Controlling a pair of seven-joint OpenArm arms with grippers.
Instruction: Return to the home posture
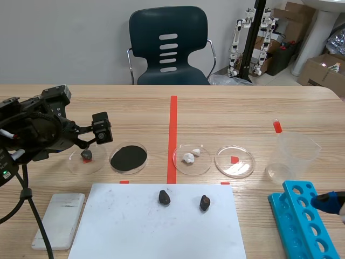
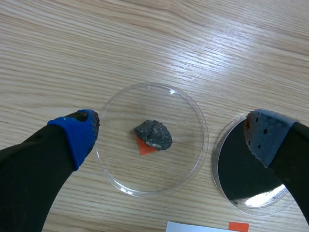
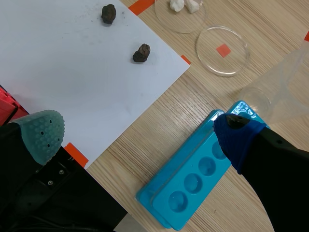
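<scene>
Now, left gripper (image 2: 174, 128): fingers spread wide, nothing held; poised over dish (image 2: 203, 145), with rock (image 2: 153, 135) lying loose inside and untouched.
Right gripper (image 3: 140, 130): fingers wide apart, empty; well above table's near right, one finger over rack (image 3: 193, 179), the other beside paper (image 3: 72, 63).
Progress: rock in dish and free of any grip; right arm seemingly close to rest; left arm out over the table, so its retreat probably remains.
Room: open air above dish; best to lift straight up before drawing back.
Edges: black dish (image 2: 241, 174) under one left finger, touching range if lowered; rack and beaker (image 1: 291, 154) near right arm, so no sideways sweep there.
</scene>
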